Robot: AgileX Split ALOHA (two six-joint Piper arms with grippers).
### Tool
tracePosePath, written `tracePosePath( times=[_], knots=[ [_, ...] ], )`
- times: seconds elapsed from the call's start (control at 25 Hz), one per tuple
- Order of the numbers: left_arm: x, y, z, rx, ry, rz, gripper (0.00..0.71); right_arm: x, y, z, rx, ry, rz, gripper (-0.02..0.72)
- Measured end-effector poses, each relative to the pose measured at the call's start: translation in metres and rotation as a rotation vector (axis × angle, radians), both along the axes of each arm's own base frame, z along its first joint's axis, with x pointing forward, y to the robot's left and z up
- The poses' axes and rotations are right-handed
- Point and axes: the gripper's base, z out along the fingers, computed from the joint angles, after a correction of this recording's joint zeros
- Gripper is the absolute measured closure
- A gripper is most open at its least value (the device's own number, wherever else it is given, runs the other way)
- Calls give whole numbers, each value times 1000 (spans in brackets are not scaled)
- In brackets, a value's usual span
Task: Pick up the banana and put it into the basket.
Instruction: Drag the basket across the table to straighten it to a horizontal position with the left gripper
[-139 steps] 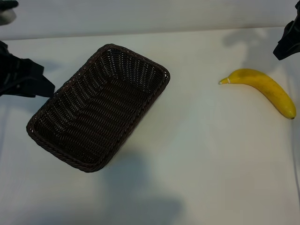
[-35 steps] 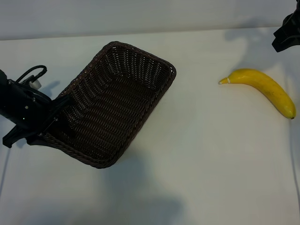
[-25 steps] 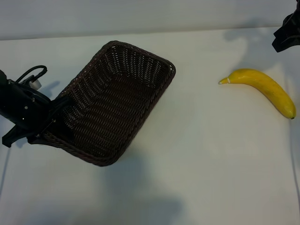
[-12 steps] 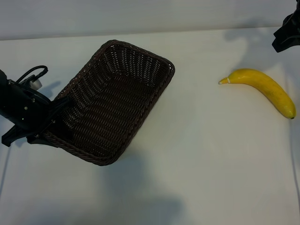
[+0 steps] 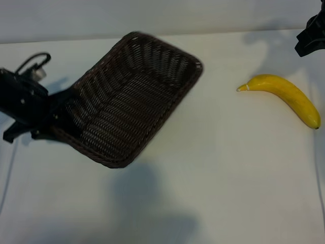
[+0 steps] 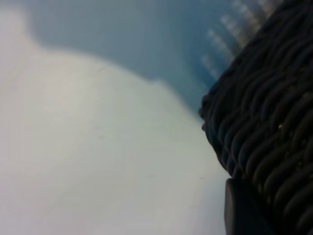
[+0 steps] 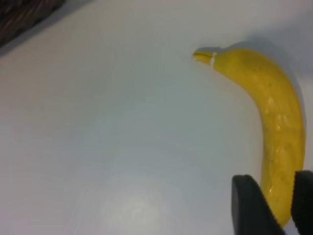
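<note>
**Basket gripped at one end, banana lying apart on the table**

White tabletop [image 5: 213, 173] fills the exterior view, with a pale wall band seen along its far edge. At the left of that view, the basket [image 5: 133, 96] is clamped at its near-left short end by the left gripper [image 5: 53, 119], whose jaws are closed over the woven rim. The basket is tilted, its held end raised off the surface and a soft shadow cast below it. In the left wrist view, only dark wicker weave and one black finger [image 6: 242, 210] are made out beside the white surface.

At the right of the exterior view, the banana [image 5: 284, 96] is found lying flat on the table, well apart from the basket, its pale stem tip pointed toward the basket. The right gripper [image 7: 281, 205] is held well above the banana's thick end, its two fingers set apart with yellow peel seen between them; nothing is grasped.
</note>
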Motion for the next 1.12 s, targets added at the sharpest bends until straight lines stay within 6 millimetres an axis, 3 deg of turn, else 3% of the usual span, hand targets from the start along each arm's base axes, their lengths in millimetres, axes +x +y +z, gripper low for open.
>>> tracePosePath(
  times=[0.24,0.44,1.12],
  knots=[
    [3,-3,48,-32,-80,-61,407,0,0,0,0,1,0,451],
    [2,-3,74,-36,-142,-77,407,0,0,0,0,1,0,451],
    [-1,-4,79,-36,-204,-238,407,-1,0,0,0,9,3,451]
  ],
)
